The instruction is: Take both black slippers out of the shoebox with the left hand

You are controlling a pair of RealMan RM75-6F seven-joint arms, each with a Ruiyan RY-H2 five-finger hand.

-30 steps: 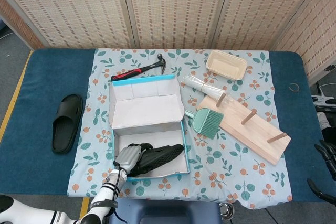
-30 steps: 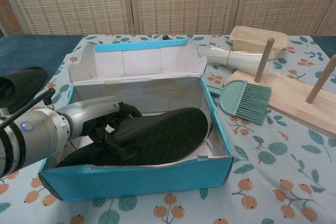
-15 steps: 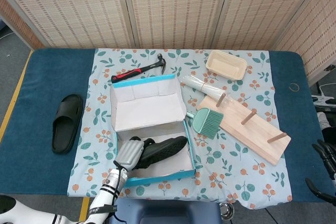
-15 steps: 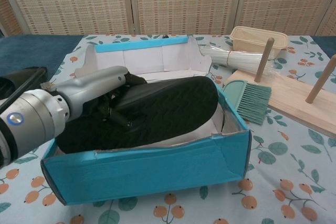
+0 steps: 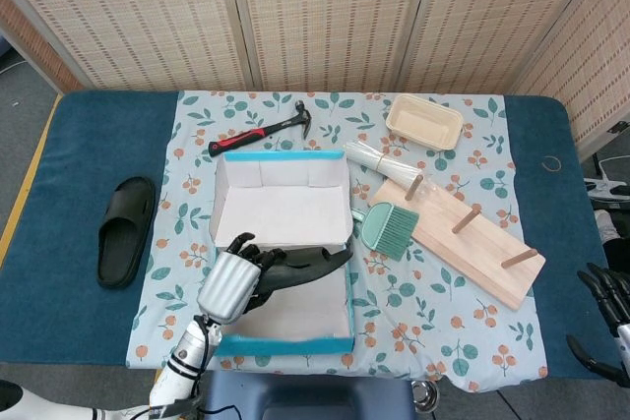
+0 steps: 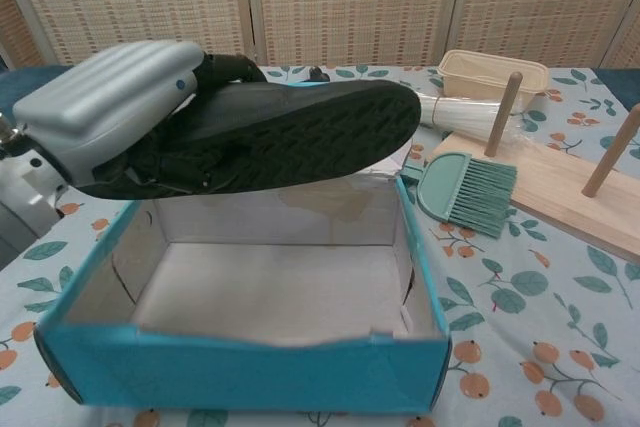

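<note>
Right now your left hand [image 6: 110, 107] is gripping the second black slipper [image 6: 290, 132], fingers wrapped around its heel end, and the slipper hangs clear above the shoebox [image 6: 250, 377], sole turned toward the chest camera and toe pointing to the right. In the head view the same slipper [image 5: 300, 265] sits over the box's open compartment with the hand [image 5: 228, 284] at its near-left end. The box floor beneath looks bare, so nothing else seems left inside.

Judge the slipper as light, rubbery and a little flexible: it should bend rather than break, and the ribbed sole offers friction. Because you hold it at one end, the long toe section is cantilevered and may droop or swing if you move sharply, so keep the wrist steady. A grip nearer the strap or mid-foot would be firmer, but the present hold looks adequate for a short carry.

The first black slipper [image 5: 125, 231] already lies on the blue tabletop [image 5: 59, 282] well to the left of the box, beyond the floral cloth [image 5: 433, 322]. That side is likely where this one belongs too; swing left and lift enough to clear the box's left wall.

Your right hand [image 5: 602, 320] shows only at the far right edge of the head view, empty with its fingers apart, well away from everything.
</note>
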